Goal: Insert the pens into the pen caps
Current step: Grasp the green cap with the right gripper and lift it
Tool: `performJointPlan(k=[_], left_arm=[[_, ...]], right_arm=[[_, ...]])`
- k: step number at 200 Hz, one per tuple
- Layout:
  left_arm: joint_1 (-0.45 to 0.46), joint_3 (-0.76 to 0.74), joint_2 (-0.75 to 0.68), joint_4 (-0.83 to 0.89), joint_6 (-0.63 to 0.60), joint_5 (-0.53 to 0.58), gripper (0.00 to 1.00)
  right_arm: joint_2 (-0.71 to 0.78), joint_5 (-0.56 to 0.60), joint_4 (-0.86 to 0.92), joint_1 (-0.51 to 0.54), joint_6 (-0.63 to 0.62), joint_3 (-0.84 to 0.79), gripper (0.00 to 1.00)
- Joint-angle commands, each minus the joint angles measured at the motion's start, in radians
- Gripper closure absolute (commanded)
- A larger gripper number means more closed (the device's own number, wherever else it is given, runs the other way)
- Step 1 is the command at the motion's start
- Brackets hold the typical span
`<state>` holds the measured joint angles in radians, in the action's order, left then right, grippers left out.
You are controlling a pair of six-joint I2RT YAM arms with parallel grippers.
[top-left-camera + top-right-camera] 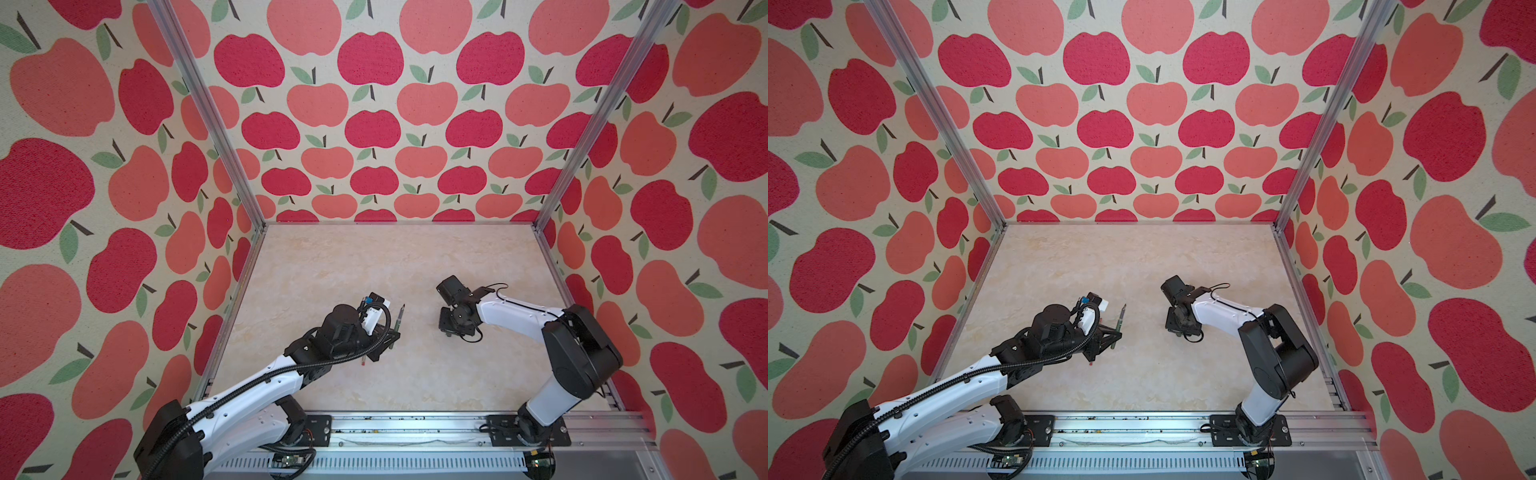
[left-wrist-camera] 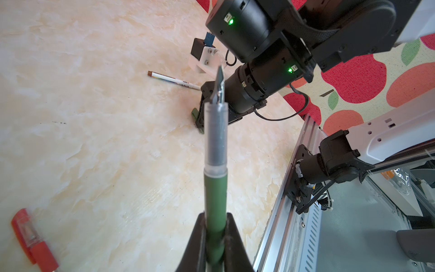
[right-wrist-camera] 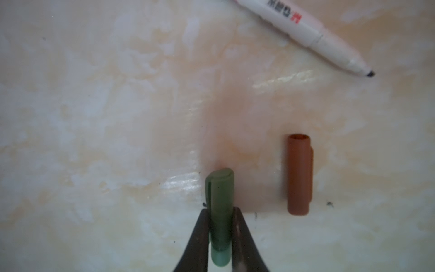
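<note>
Green pen (image 2: 215, 188), clamped in my left claw (image 2: 215, 216); green cap (image 3: 220, 188), pinched in my right claw (image 3: 220, 209); next, seemingly: lift, align, join.

Beside the right gripper (image 3: 220, 212), close but apart: short brown plastic cap (image 3: 299, 174), lying flat. Farther ahead, same side: slim white pen with dark tip (image 3: 303, 30), slantwise. Opposite side: bare marbled beige tabletop (image 3: 94, 117). Near the left gripper (image 2: 215, 216), off to one side: red plastic pen or cap (image 2: 33, 240), blurred; ahead, right arm's black wrist (image 2: 259, 82) across the way.
</note>
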<state>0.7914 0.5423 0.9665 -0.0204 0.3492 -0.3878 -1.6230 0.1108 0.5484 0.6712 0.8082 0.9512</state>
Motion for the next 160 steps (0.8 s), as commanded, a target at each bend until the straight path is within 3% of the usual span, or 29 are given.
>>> performJointPlan(k=[1,63,160], left_arm=[[0.007,0.034,0.021,-0.034,0.007,0.009,1.0],[0.017,0.054,0.116,-0.126,0.04,-0.03,1.0],[0.071,0.087,0.219,-0.239,0.111,-0.034,1.0]], right_arm=[[0.122,-0.019,-0.025,-0.005,-0.067,0.002,0.87],[0.43,-0.126,-0.137,-0.012,-0.134,0.015,0.86],[0.566,-0.308,-0.282,-0.013,-0.067,0.017,0.85]])
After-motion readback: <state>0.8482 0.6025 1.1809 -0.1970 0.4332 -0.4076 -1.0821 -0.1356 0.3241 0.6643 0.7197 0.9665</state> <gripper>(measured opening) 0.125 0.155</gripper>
